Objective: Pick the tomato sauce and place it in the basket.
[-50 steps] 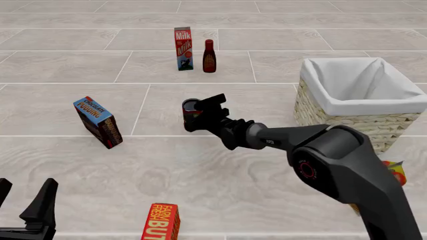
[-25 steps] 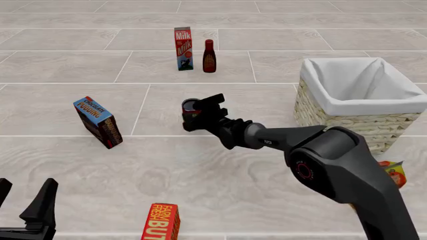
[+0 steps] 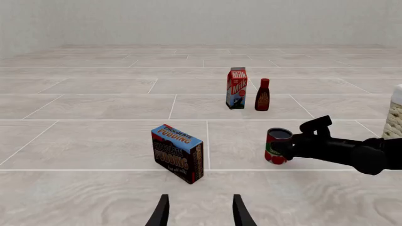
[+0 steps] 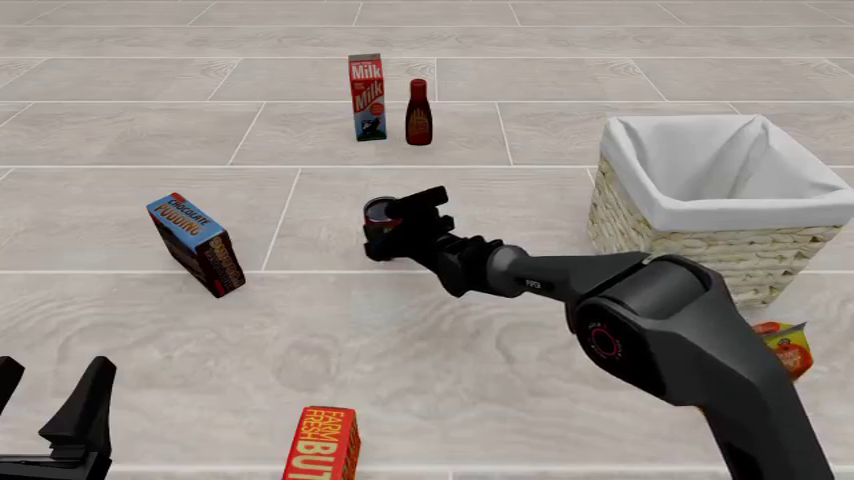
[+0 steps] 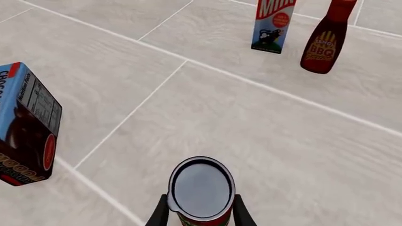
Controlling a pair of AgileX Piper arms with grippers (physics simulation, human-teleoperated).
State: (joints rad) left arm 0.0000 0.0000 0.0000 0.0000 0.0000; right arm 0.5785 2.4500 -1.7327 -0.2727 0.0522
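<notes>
The tomato sauce (image 4: 379, 222) is a small red tin with a dark top, standing upright on the floor in the middle; it also shows in the left wrist view (image 3: 276, 147) and the right wrist view (image 5: 201, 188). My right gripper (image 4: 388, 232) is open with one finger on each side of the tin, close to its sides (image 5: 201, 215). The basket (image 4: 627, 150), pale wicker with a white lining, stands to the right of the tin, with its edge in the left wrist view (image 3: 396, 113). My left gripper (image 4: 47, 402) is open and empty at the near left (image 3: 199, 214).
A milk carton (image 4: 367, 97) and a dark red BBQ bottle (image 4: 419, 112) stand at the back. A blue chocolate pudding box (image 4: 198, 243) stands to the left. A red butter box (image 4: 324, 445) lies near the front edge. An orange packet (image 4: 787, 345) lies behind my right arm.
My right gripper has crept a little forward around the tin. The tin stays on the floor. The left arm has not moved.
</notes>
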